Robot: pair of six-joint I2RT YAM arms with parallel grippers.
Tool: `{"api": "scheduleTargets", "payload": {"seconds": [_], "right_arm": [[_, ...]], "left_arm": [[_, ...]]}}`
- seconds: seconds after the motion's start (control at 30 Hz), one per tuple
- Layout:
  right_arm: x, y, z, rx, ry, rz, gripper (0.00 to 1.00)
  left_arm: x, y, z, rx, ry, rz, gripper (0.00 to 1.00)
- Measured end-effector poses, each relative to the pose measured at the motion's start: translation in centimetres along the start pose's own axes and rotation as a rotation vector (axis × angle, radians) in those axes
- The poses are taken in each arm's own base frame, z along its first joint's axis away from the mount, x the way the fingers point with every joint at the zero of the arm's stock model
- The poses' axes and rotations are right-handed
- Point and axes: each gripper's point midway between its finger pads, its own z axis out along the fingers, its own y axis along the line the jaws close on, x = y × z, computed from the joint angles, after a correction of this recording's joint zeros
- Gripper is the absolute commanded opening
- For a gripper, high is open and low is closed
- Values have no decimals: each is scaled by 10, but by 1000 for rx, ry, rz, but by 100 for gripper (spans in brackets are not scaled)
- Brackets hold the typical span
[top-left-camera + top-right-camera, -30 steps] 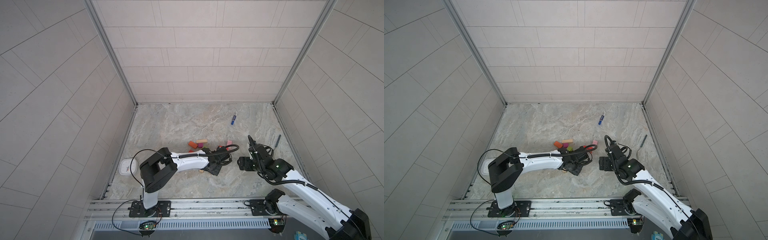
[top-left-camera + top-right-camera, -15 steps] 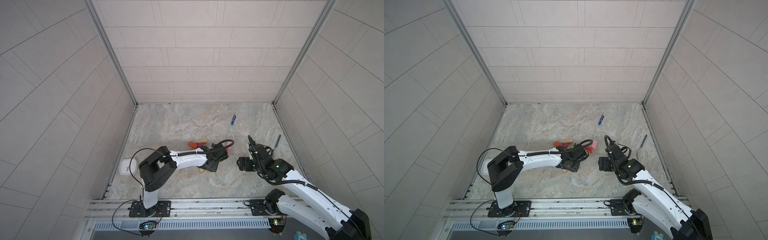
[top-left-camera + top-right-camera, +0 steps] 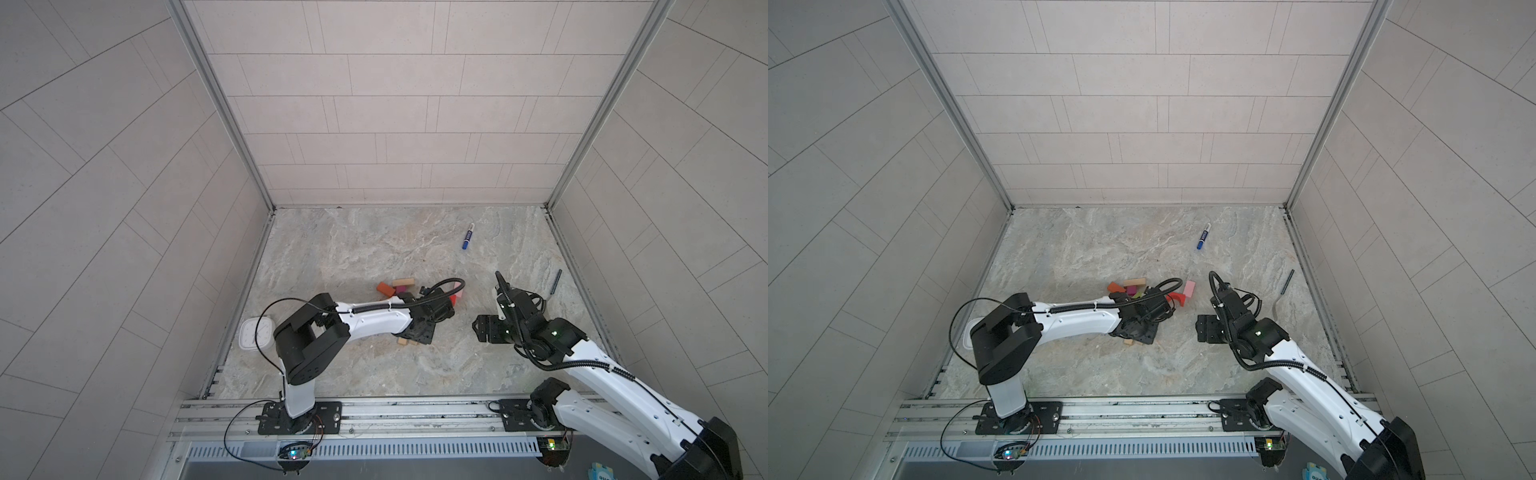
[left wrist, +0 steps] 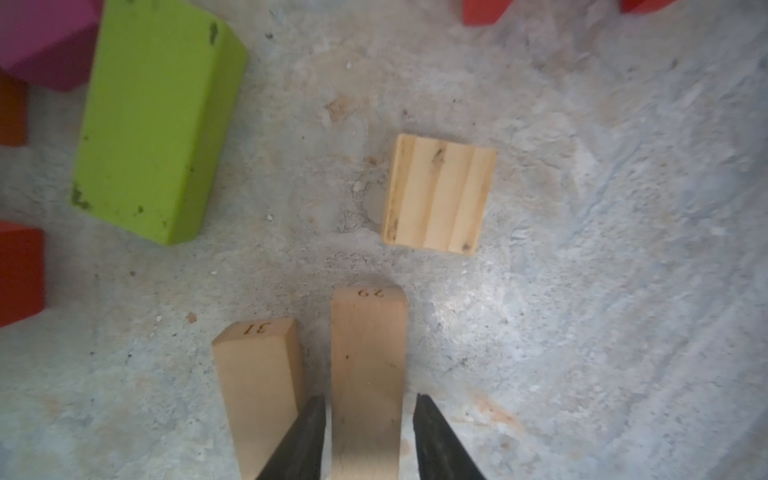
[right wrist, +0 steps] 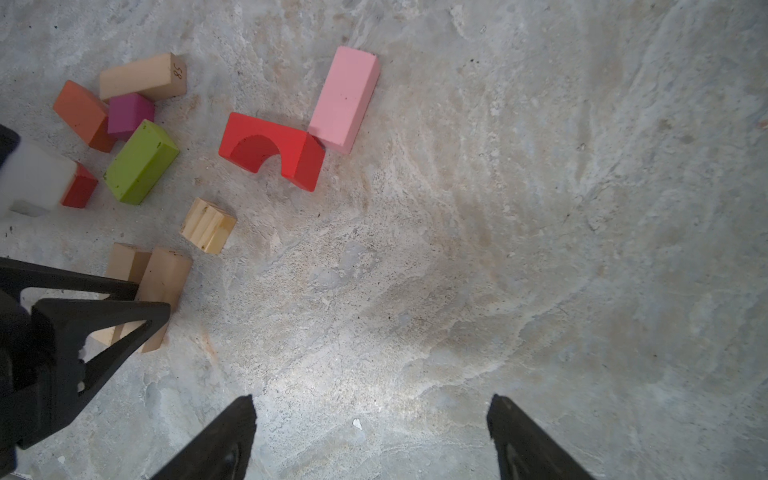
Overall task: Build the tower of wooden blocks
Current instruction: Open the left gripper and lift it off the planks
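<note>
Covering the work area, a marbled floor (image 3: 374,374) is seen, with loose blocks scattered at its middle. The left arm (image 3: 374,326) is stretched low across to that scatter. Against the top views of a second ago, its wrist end is found shifted slightly leftward. The right arm (image 3: 602,374) is unchanged from those views and is held beside the blocks.

Right gripper (image 5: 372,415): jaws are held wide apart over bare floor, with nothing between them.

Left gripper (image 4: 370,399): fingers are set either side of plank 29 (image 4: 368,353), a tan piece lying on the floor. A thin gap is noted on each side, so the plank is not clamped.

The red arch (image 5: 305,160) is laid flat, one corner touching the pink brick (image 5: 345,95). The lime-green brick (image 5: 141,162), orange brick (image 5: 81,112), plank 58 (image 5: 137,77) and magenta cube (image 5: 129,112) are bunched together. Plank 31 (image 4: 257,365) is laid beside plank 29, nearly parallel. A square tan block (image 4: 438,193) is placed just past their ends. The red cube (image 5: 81,189) is found just beside the lime-green brick. The blue marker (image 3: 468,236) is left well apart near the back, where it was before.
</note>
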Motion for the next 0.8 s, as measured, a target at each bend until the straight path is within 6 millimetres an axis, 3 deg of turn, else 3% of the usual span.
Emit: {"api": "scheduleTargets", "payload": {"seconds": [0.4,0.47,0.53,0.8], "right_arm": [[8,15,18,-30,68,-23,92],[11,18,22,-27,81,-34,93],[14,21,26,-19,96,-51,94],[14,39,38,20,119,-97,96]], "left_arm": [[-29,-1,-79,81,-132,10,67],[-30,6,-82,73,-130,13,82],[-29,19,-79,53,-118,-2,89],[-13,83,-63,-26,-51,-97,93]]}}
